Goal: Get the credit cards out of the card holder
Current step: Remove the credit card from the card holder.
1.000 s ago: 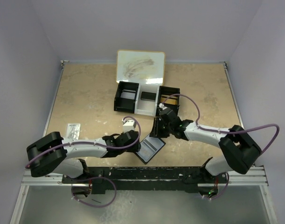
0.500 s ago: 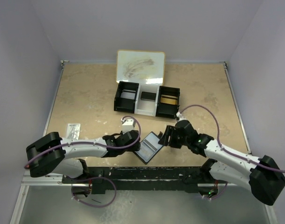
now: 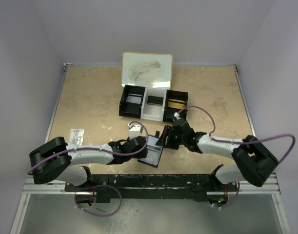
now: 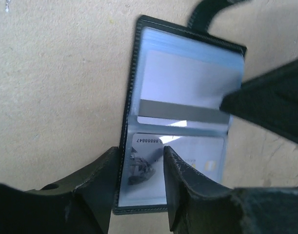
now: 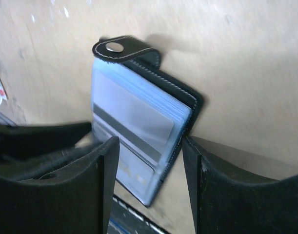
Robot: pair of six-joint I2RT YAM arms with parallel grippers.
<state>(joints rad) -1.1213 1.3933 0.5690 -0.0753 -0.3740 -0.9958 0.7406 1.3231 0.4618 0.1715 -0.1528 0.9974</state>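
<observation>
The black card holder [image 3: 153, 152] lies open on the table near the front edge, its snap tab [image 5: 114, 47] pointing away. Credit cards sit in its shiny pockets: a striped one [image 4: 185, 92] in the far half, a numbered one [image 4: 188, 163] in the near half. My left gripper [image 4: 141, 152] is open; one finger [image 4: 102, 175] stands just outside the holder's left edge and the other rests over the numbered card. At the holder's far right edge [image 5: 185, 114], my right gripper [image 5: 149, 144] hangs open and wide, holding nothing. A gold card [image 3: 176, 104] lies in the tray's right compartment.
A black-and-white three-compartment tray [image 3: 143, 113] stands behind the holder. A white board [image 3: 147, 69] lies at the back. There is a clear packet left of the holder. The metal rail [image 3: 153, 180] runs along the near edge.
My right gripper left the holder's far right edge, swung out to the right, and came back to the holder's far right edge with jaws wider. The holder turned slightly. The left arm hardly moved.
</observation>
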